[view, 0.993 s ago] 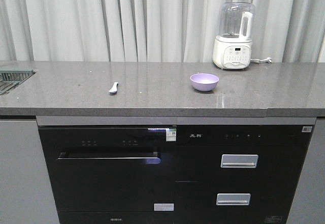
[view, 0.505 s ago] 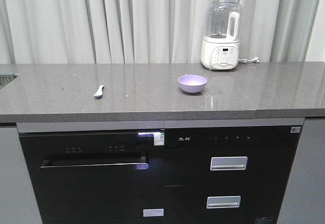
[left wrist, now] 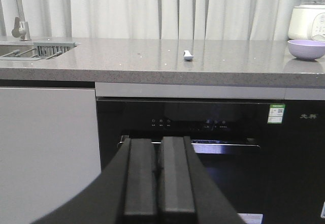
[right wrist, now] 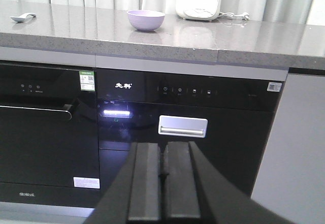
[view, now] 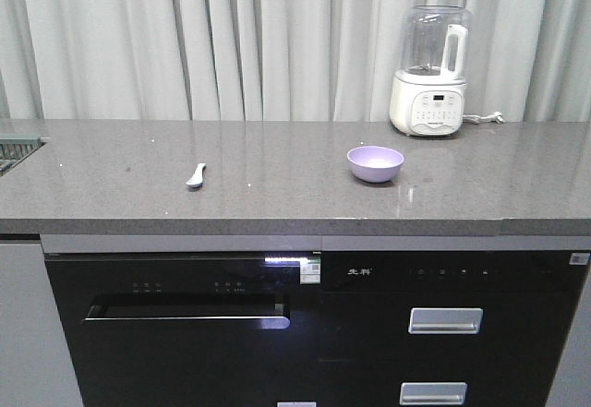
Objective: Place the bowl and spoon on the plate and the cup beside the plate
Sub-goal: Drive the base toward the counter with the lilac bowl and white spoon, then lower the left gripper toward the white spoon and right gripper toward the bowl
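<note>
The lavender bowl stands upright on the grey counter, right of centre; it also shows in the left wrist view as the bowl and in the right wrist view as the bowl. The small pale spoon lies left of centre on the counter, seen too as the spoon and the spoon. The plate and the cup are out of view. My left gripper and right gripper are both shut and hold nothing, hanging low in front of the cabinets, below counter height.
A white blender stands at the back right of the counter, its cord trailing right. A sink with a drain rack is at the far left. Below are a black dishwasher front and drawers with metal handles. Curtains hang behind.
The front view has shifted: the counter scene slid left, then back right and lower in the frame. The bowl and spoon keep their places on the counter.
</note>
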Controlling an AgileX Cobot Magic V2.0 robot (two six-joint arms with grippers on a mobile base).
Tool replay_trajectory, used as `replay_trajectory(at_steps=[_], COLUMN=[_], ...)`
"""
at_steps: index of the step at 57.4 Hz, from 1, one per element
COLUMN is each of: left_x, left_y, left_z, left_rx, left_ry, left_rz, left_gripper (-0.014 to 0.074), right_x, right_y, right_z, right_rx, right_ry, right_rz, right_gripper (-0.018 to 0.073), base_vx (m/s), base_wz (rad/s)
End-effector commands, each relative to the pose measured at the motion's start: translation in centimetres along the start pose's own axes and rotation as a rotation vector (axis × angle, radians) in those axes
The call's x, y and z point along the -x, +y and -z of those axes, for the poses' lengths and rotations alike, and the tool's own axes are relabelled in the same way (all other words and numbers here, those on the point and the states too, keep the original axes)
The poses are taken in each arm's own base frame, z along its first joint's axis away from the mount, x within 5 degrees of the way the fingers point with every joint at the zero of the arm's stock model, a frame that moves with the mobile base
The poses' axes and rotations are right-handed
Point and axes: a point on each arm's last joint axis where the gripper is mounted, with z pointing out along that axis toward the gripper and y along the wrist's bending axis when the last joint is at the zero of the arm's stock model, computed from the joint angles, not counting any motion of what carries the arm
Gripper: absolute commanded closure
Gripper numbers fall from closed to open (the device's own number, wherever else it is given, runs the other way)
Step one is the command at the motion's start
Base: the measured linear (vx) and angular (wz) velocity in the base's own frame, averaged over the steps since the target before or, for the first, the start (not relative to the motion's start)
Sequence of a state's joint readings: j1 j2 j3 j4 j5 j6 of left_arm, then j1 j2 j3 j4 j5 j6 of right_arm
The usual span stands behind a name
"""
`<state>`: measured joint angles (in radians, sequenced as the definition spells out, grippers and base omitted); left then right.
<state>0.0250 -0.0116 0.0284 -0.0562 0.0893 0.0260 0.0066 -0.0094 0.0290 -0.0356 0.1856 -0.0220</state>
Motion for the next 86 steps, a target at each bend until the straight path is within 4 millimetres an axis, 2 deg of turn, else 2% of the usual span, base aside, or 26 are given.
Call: replay_trajectory(at_steps=[1,57,86], left_x=[0.18,0.18,0.18], left_y=[0.01,0.01,0.01], left_z=[0.04,0.04,0.04], left_rx=[-0.002,-0.002,-0.002], left_ry=[-0.076,-0.076,-0.076], left_rz=[0.012,0.012,0.012], left_gripper=[0.0603,0.0603,0.0603], right_x=[0.32,0.29,0.29], right_y=[0.01,0.01,0.01], right_z=[0.06,0.05,0.05], right_rx=[-0.002,-0.002,-0.002], right_ry=[-0.093,-0.089,-0.089], right_rz=[0.011,0.011,0.011], right_gripper=[0.0568,0.0568,0.0568], base_vx=[0.18,0.28,0.33], base_wz=[0.07,-0.10,0.07])
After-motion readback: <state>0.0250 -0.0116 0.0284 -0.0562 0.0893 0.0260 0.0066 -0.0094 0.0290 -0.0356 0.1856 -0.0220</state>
